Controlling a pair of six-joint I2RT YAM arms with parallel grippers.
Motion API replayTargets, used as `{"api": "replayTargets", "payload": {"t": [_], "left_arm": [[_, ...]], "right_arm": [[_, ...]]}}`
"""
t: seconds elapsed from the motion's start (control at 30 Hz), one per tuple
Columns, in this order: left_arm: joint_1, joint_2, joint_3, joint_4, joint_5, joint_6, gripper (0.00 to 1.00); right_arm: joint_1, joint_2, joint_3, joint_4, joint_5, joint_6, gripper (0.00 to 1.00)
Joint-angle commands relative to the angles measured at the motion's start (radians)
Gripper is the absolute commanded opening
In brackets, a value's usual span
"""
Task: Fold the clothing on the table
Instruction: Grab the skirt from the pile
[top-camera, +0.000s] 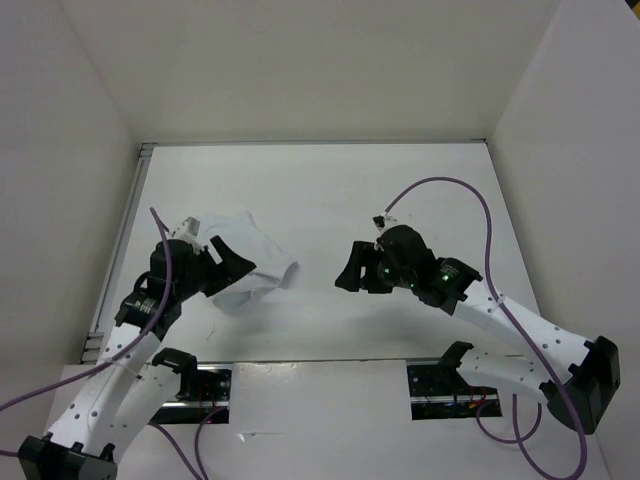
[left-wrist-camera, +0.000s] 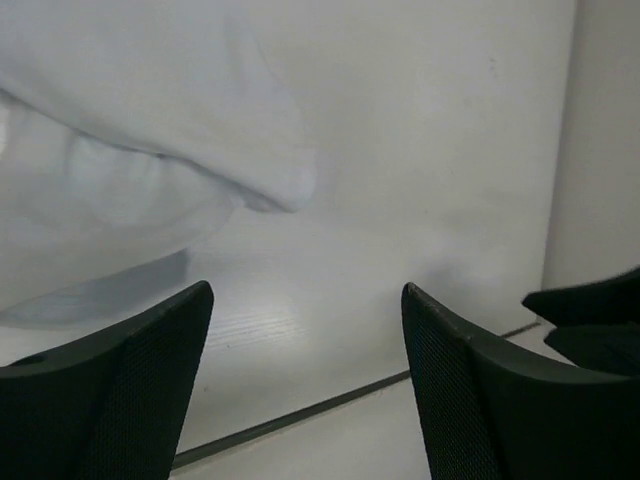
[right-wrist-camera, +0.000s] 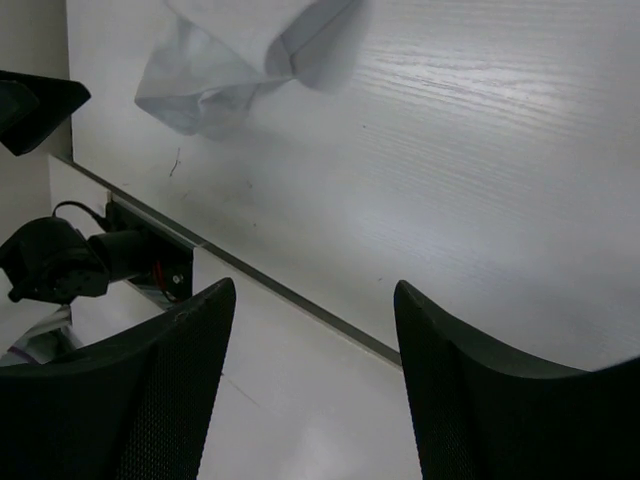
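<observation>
The clothing (top-camera: 255, 265), a plain white wrinkled garment, lies bunched on the left half of the table (top-camera: 330, 190). My left gripper (top-camera: 236, 260) hovers over its near-left part, open and holding nothing. From the left wrist, the clothing (left-wrist-camera: 150, 110) fills the upper left, beyond the open left gripper (left-wrist-camera: 305, 290). My right gripper (top-camera: 349, 266) stands open over bare table a short way right of the garment. The right wrist view has the clothing (right-wrist-camera: 235, 55) at the top left, well ahead of the empty right gripper (right-wrist-camera: 315, 285).
A metal rail (top-camera: 120, 240) runs along the table's left edge, and white walls close in the left, back and right. The arm bases' mounts (top-camera: 450, 385) sit past the near edge. A purple cable (top-camera: 470, 205) loops above the right arm.
</observation>
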Motion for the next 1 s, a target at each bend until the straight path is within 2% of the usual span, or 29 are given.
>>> {"api": "replayTargets", "payload": {"t": [0.0,0.03,0.07,0.13,0.17,0.2,0.23,0.33,0.37,0.6,0.77,0.97], "left_arm": [[0.018,0.088,0.143,-0.079,-0.184,0.018,0.83],[0.03,0.121,0.175,-0.091,-0.223,0.028,0.8],[0.03,0.197,0.21,-0.123,-0.27,0.028,0.64],[0.069,0.285,0.333,-0.169,-0.448,0.016,0.4],[0.082,0.372,0.37,-0.203,-0.494,0.015,0.33],[0.098,0.415,0.407,-0.217,-0.527,0.006,0.31],[0.11,0.453,0.462,-0.226,-0.579,0.006,0.42],[0.151,0.601,0.476,-0.205,-0.653,-0.02,0.55],[0.179,0.627,0.476,-0.205,-0.663,-0.02,0.65],[0.268,0.878,0.498,-0.183,-0.664,-0.029,0.66],[0.279,0.948,0.488,-0.14,-0.631,-0.041,0.65],[0.279,1.0,0.467,-0.058,-0.611,-0.064,0.64]], "right_arm": [[-0.008,0.006,0.07,0.013,0.037,-0.063,0.7],[-0.019,0.006,0.094,0.013,0.046,-0.072,0.7],[-0.019,0.021,0.107,0.013,0.046,-0.073,0.7],[-0.019,0.035,0.127,0.002,0.046,-0.073,0.7],[-0.019,0.035,0.127,0.002,0.035,-0.073,0.7],[-0.019,0.035,0.127,0.015,0.026,-0.073,0.7],[-0.019,0.035,0.116,0.015,0.017,-0.073,0.71],[-0.019,0.022,0.095,0.015,0.017,-0.054,0.71],[-0.019,0.012,0.095,0.004,0.017,-0.043,0.71],[-0.065,-0.156,0.001,-0.043,0.017,0.003,0.71],[-0.122,-0.28,-0.017,-0.054,0.008,0.003,0.71],[-0.122,-0.299,-0.017,-0.074,0.008,0.003,0.71]]}}
